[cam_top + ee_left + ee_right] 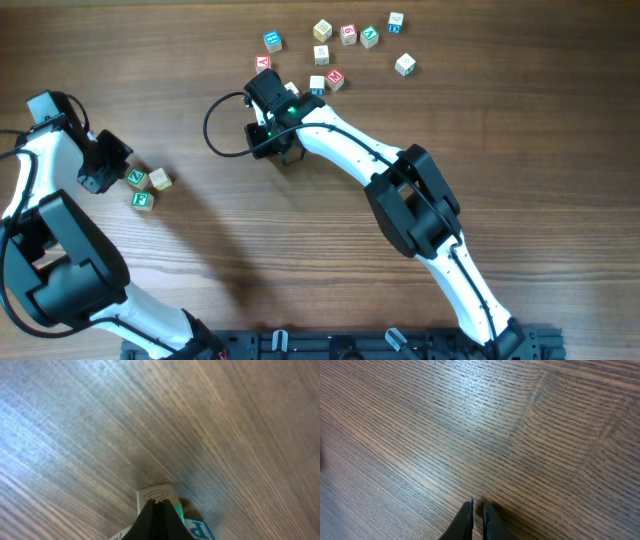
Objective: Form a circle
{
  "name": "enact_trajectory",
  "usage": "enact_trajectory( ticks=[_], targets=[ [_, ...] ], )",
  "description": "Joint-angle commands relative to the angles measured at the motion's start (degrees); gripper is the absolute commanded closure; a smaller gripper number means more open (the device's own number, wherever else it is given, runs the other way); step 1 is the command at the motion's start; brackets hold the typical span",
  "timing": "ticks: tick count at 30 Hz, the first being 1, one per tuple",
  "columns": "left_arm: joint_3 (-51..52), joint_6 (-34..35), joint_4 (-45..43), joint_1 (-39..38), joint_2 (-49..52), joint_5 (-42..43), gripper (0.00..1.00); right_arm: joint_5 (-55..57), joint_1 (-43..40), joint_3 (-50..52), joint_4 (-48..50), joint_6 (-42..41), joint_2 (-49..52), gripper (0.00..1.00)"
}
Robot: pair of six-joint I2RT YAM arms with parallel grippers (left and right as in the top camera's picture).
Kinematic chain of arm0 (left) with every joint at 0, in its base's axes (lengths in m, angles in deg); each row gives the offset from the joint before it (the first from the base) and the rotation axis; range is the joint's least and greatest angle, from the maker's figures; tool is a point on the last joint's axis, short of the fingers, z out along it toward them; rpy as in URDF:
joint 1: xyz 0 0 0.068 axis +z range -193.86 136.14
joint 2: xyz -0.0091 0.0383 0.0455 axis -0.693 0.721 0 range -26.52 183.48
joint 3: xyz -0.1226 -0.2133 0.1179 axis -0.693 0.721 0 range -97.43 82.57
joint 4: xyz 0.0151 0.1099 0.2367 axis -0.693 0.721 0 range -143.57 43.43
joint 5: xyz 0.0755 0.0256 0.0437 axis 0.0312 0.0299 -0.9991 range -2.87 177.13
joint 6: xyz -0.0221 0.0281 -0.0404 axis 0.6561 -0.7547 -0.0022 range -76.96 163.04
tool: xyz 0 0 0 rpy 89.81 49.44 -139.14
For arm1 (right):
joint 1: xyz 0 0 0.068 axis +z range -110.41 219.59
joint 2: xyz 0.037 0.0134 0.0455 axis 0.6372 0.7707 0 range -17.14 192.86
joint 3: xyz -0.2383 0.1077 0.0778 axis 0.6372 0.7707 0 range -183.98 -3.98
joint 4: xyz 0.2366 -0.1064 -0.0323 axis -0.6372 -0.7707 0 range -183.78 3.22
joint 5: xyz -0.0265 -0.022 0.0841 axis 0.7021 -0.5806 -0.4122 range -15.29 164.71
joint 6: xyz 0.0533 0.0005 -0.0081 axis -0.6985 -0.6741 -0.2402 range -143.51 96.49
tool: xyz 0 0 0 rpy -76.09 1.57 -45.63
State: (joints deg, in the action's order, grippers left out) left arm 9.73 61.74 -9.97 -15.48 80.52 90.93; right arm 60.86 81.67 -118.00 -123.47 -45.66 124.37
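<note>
Presently finding the cluster of three small pale wooden letter cubes (146, 186), two green-faced, sitting at the left side of the brown wooden table (300, 250), forming no ring. Noting left jaws clenched, empty, tip at the nearest cube (156, 494), cluster lying just beyond toward the table's middle. Noting right jaws clenched, empty, well apart beside the larger scatter of similar cubes (345, 45). Judging the left arm (60, 255) nearer.

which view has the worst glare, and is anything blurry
Left wrist: broad pale glare washes the table at left, grain soft, cube cluster by the fingers slightly blurred. Right wrist: smaller bright patch up top, grain crisp. Overhead: even light, sharp, soft arm shadows.
</note>
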Motion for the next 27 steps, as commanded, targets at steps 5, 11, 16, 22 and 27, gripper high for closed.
enact_trajectory(
  ticks=[5, 11, 16, 22, 27],
  targets=[
    [-0.52, 3.04, -3.17, -0.13, 1.36, -3.89, 0.96, 3.78, -0.17, 0.46, -1.57, 1.18, 0.46, 0.9],
    [-0.52, 4.5, -4.15, 0.11, 3.61, -2.73, 0.96, 3.78, -0.17, 0.46, -1.53, 1.16, 0.46, 0.9],
    [-0.52, 4.5, -4.76, 0.11, 3.61, 0.07, 0.96, 3.78, -0.15, 0.46, -1.51, 1.18, 0.46, 0.9],
    [-0.52, 4.48, -4.55, 0.11, 3.61, 7.58, 0.96, 3.8, -0.17, 0.46, -1.51, 1.16, 0.46, 0.9],
    [-0.52, 4.46, -3.02, 0.13, 3.61, 8.35, 0.96, 4.0, -0.17, 0.46, -1.55, 1.16, 0.46, 0.9]
  ],
)
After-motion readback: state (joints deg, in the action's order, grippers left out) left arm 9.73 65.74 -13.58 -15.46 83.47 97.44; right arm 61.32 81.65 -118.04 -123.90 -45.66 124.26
